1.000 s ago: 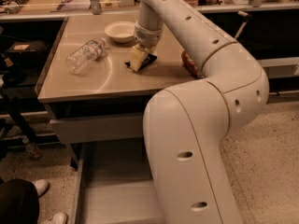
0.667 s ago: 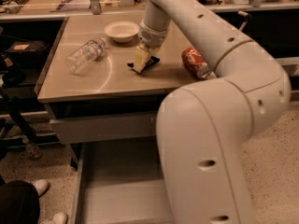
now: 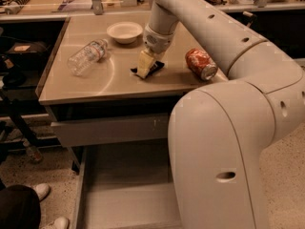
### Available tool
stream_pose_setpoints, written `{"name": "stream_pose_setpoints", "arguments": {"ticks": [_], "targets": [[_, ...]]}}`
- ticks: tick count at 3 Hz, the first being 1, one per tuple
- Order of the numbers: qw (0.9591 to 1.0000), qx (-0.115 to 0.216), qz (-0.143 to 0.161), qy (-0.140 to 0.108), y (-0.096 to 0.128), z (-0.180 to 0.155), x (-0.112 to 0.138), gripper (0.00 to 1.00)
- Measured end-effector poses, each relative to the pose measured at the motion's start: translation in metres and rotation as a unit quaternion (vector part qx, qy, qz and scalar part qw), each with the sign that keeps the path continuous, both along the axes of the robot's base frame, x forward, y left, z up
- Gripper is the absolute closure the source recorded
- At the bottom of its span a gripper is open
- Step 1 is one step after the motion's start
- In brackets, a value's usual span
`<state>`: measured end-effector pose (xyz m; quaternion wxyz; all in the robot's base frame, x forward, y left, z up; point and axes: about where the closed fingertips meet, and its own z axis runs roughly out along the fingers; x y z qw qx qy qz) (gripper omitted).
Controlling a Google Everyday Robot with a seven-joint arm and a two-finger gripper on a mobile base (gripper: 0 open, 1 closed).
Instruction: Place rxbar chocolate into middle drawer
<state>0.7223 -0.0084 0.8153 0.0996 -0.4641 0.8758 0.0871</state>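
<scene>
Gripper (image 3: 144, 66) lowered to the tan surface (image 3: 95, 85), fingers clenched on the rxbar chocolate (image 3: 156, 67), which lies there between a toppled plastic bottle (image 3: 87, 56), a white bowl (image 3: 124, 32) and a soda can (image 3: 200, 64); middle drawer (image 3: 124, 204) open below, well apart.

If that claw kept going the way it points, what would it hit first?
The claw points down at the black rxbar chocolate on the tabletop; that comes first, and it may even be touching it.
</scene>
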Motion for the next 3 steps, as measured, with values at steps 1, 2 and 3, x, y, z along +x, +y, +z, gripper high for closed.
{"name": "stream_pose_setpoints", "arguments": {"ticks": [1, 2, 3], "targets": [[0.9998, 0.0, -0.005, -0.018, -0.003, 0.018, -0.01, 1.0], [0.9995, -0.004, -0.012, -0.031, -0.006, 0.035, -0.037, 1.0], [0.9992, -0.009, -0.024, -0.031, -0.012, 0.042, -0.072, 1.0]]}}
